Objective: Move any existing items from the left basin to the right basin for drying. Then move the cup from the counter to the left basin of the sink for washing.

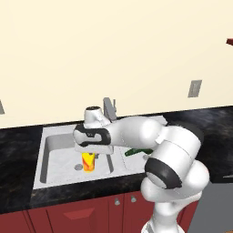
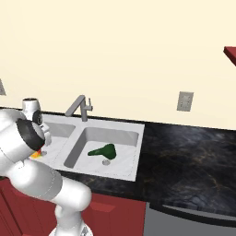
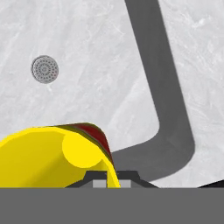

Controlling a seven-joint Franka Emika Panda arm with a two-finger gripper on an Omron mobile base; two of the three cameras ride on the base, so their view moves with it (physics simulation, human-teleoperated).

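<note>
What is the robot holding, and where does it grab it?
The yellow cup, pinched at its rim by the shut tool, over the left basin.

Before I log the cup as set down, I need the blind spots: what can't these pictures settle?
- Cup bottom against the left basin floor: left base view, too small to tell contact from hovering.
- Pincer fingers: hand view, cup and bottom edge cover them.
- Cup in right base view: the arm hides most of it.
- Green bottle in left base view: arm covers part.
</note>
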